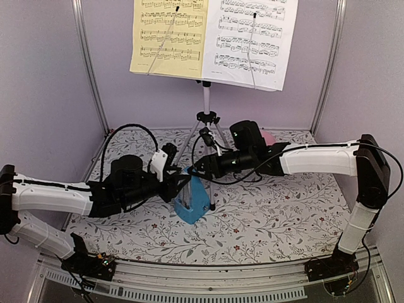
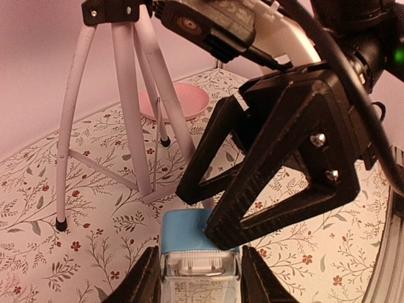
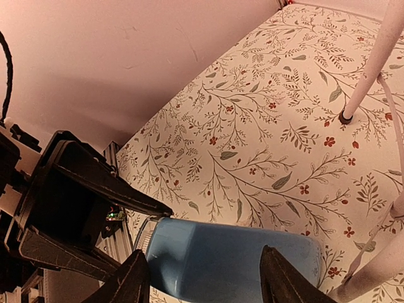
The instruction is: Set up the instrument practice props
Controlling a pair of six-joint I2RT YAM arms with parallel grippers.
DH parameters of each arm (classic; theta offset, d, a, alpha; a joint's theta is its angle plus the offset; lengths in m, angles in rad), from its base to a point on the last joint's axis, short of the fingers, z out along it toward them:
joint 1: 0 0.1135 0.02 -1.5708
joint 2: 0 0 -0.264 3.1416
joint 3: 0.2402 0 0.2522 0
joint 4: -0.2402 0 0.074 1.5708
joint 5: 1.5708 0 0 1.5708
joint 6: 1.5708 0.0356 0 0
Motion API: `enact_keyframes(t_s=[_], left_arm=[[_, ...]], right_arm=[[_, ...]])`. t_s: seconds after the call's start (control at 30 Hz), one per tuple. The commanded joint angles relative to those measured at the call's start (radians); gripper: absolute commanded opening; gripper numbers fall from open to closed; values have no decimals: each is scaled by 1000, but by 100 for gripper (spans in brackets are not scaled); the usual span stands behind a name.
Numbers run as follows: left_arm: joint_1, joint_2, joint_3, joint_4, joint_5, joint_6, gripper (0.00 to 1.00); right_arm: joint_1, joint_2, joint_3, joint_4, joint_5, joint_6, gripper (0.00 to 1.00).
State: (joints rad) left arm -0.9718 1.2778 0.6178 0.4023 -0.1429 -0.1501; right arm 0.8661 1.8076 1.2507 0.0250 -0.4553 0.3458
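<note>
Metronome first: your left gripper is pinching it, one finger pressed against each side of the blue body. Your right gripper is spread wide, coming in from the opposite side and straddling the upper part. In the left wrist view one of its tips seems to touch the blue top, but I can't tell if it's pressing.

The metronome is about mid-desk, a touch toward the near edge and just in front of the tripod legs. I can't tell whether its base is fully down.

My read is that you're placing it or passing it across. Let one arm carry it, and don't pull the two against each other. Get the base flat, then ease the fingers apart and back straight out. Watch the leg beside your right fingers, because a nudge could rock the music stand.

Up at the far edge, the yellow sheet and white sheet sit side by side on it. The pink plate lies behind the legs, toward the far right corner.
</note>
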Motion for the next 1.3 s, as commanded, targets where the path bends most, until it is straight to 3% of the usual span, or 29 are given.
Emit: enact_keyframes(t_s=[0.0, 0.23, 0.8, 1.1, 1.27], left_arm=[[-13, -46, -36, -47, 22, -5, 26], [-18, -96, -91, -50, 73, 10, 18], [-27, -127, -146, 31, 139, 74, 13], [-27, -115, -115, -43, 140, 188, 11], [-21, -169, -130, -53, 129, 146, 11]], right_arm=[[6, 151, -105, -386, 182, -68, 59], [2, 190, -127, -391, 197, -64, 57], [-27, 234, -175, -378, 216, -57, 50], [-39, 236, -167, -386, 219, -76, 47], [-39, 226, -148, -389, 208, -92, 47]])
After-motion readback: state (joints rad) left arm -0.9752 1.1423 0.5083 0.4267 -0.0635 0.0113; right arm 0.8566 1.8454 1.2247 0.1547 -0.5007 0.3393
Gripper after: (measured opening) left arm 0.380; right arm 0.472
